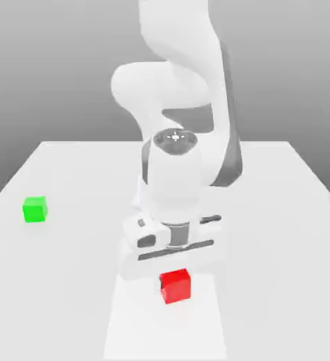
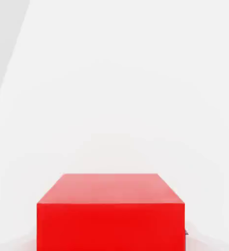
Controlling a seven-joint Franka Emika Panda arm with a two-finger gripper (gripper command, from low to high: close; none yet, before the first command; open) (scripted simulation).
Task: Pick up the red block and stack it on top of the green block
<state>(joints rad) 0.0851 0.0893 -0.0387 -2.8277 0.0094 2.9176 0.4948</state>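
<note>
**Jaws down on the red block, green block off to the side**

The jaws are drawn in on the red block [image 1: 175, 285], which sits on the white table [image 1: 280, 233] directly beneath the lowered hand [image 1: 173, 243]; the fingers themselves are hidden behind the hand's body in the exterior view. In the hand view the red block [image 2: 110, 213] looms very close, its top face and one side showing, smooth, matte and bright red. Nothing lies beside it. The green block [image 1: 34, 209], a cube of similar size, rests on the table well apart, toward the exterior view's left and farther back, with bare table between the two
</note>
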